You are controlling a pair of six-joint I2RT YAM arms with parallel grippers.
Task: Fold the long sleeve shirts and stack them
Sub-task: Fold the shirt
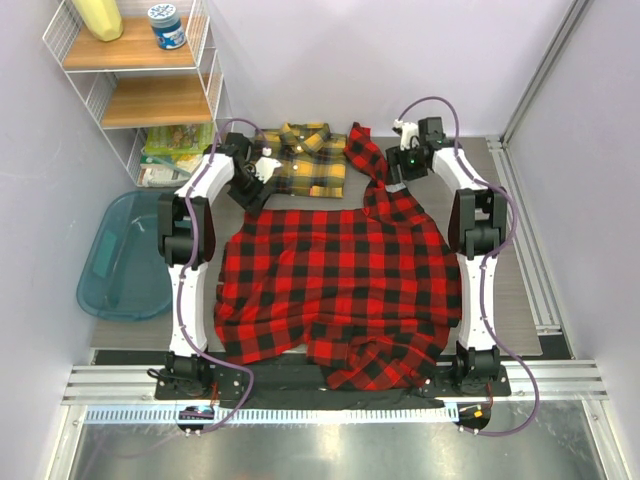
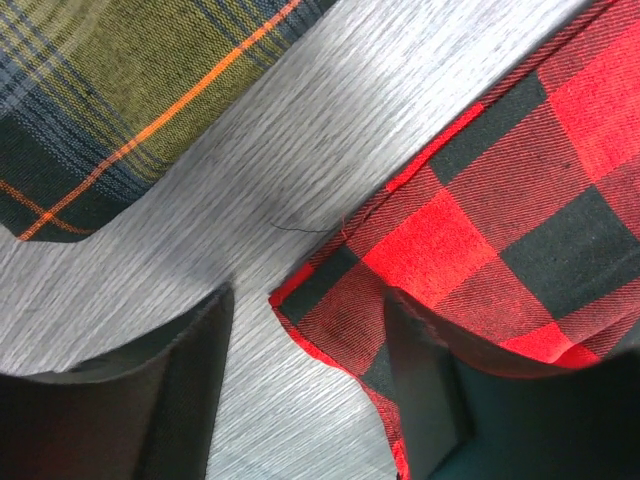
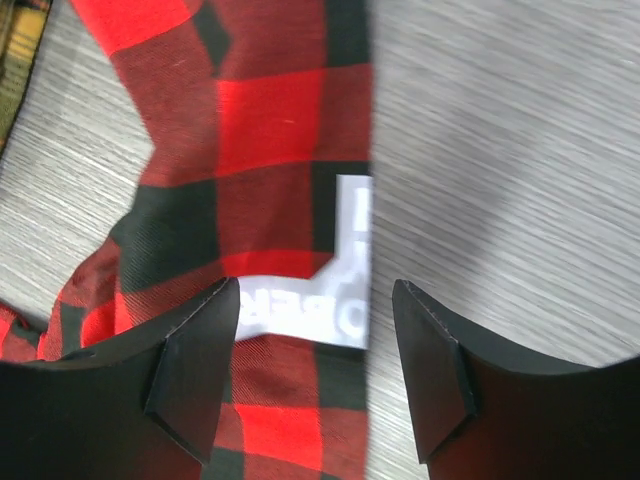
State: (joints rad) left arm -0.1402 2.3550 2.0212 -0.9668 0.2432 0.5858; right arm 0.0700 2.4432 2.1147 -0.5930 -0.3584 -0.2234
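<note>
Red shirt [image 1: 340,290] lies spread flat on the table [image 2: 300,150], I judge so that its sides and sleeves can be folded in. The yellow shirt [image 1: 300,160] looks folded small and sits just beyond my left jaws, a likely base for the stack. My left gripper [image 2: 308,300] has its jaws apart, with a corner of red cloth lying loose between them. My right gripper [image 3: 316,290] is also apart, astride the sleeve [image 3: 270,130] with white lettering [image 3: 320,305]. Both arms reach forward, wrists tipped down close over the cloth.

Lilac walls [image 1: 380,50] flank a wire shelf [image 1: 130,55] (wooden boards [image 1: 160,100]).
</note>
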